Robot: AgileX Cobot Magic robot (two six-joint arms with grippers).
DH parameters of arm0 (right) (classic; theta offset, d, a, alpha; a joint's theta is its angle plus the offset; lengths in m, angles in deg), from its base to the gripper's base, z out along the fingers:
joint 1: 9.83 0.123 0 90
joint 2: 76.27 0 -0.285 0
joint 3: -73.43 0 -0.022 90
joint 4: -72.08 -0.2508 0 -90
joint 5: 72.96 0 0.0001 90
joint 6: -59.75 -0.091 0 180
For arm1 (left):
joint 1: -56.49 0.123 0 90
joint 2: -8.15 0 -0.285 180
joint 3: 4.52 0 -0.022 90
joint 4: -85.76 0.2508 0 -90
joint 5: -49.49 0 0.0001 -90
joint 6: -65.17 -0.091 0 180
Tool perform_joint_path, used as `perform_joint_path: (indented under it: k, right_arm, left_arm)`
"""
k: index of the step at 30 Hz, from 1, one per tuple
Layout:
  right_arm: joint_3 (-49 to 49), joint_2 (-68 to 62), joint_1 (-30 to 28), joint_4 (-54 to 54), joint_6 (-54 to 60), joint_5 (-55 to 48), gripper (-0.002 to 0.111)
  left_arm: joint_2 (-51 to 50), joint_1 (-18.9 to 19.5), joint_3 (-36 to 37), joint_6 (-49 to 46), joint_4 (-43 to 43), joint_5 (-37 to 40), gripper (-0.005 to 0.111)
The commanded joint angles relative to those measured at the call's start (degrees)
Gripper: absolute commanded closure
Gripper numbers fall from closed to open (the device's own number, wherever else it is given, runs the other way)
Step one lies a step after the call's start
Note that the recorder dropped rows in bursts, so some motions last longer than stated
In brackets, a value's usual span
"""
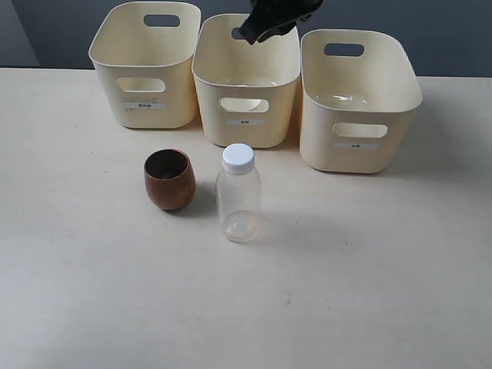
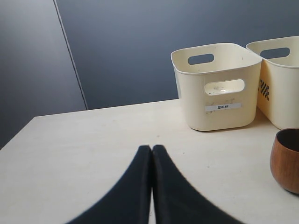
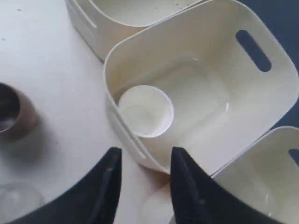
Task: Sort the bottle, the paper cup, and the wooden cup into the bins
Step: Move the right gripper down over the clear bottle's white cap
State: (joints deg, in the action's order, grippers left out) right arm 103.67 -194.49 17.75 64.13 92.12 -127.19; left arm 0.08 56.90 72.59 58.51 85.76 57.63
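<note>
The bottle (image 1: 238, 194) stands nearest the camera, upright on the counter (image 1: 369, 292) at about six o'clock from the middle bin (image 1: 246, 81), its white cap on. Just beside it, at its nine o'clock and a little farther back, sits the wooden cup (image 1: 169, 179), upright and empty, apart from the bottle. The paper cup (image 3: 145, 112) already stands inside the middle bin, upright by the near wall, as the right wrist view shows.

Above that bin hangs the right claw (image 1: 273, 23), its two black fingers spread apart with nothing between them; the release of the paper cup looks complete. The left claw (image 2: 152, 154) is held well above the counter, at about nine o'clock from the wooden cup, fingers pressed together and holding nothing.

Two items remain, so the task seems about a third done. To do the next step well, the right claw should rise clear of the bin's rim before travelling, then come down on the bottle around its body below the shoulder, square and centred, since a tall light bottle will likely topple if nudged. The left bin (image 1: 146, 61) and right bin (image 1: 357, 96) stand at eleven and one o'clock.
</note>
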Motion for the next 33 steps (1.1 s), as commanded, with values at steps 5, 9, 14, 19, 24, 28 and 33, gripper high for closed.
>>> perform_joint_path:
  k: [5,9,14,19,24,28,33]
  right_arm:
    - [0.31,2.85,-0.16,-12.29,0.63,-15.73,0.070]
    - [0.07,2.09,-0.16,-18.07,0.63,-15.73,0.055]
    - [-0.50,0.64,-0.16,-19.44,0.63,-15.73,0.047]
    - [-2.71,-1.04,-0.16,-18.89,1.13,-15.73,0.042]
    - [-2.84,-3.10,-0.16,-18.79,1.25,-15.73,0.040]
    - [-2.84,-4.05,-0.16,-17.61,1.11,-15.73,0.040]
    - [-3.25,-4.08,1.44,-15.66,0.60,-15.73,0.040]
  left_arm:
    - [0.28,0.03,0.10,0.10,0.00,-0.40,0.107]
    - [0.28,0.03,0.10,0.10,0.00,-0.40,0.107]
    - [0.28,0.03,0.10,0.10,0.00,-0.40,0.107]
    - [0.28,0.03,0.10,0.10,0.00,-0.40,0.107]
    - [0.28,0.03,0.10,0.10,0.00,-0.40,0.107]
    - [0.28,0.03,0.10,0.10,0.00,-0.40,0.107]
    - [0.28,0.03,0.10,0.10,0.00,-0.40,0.107]
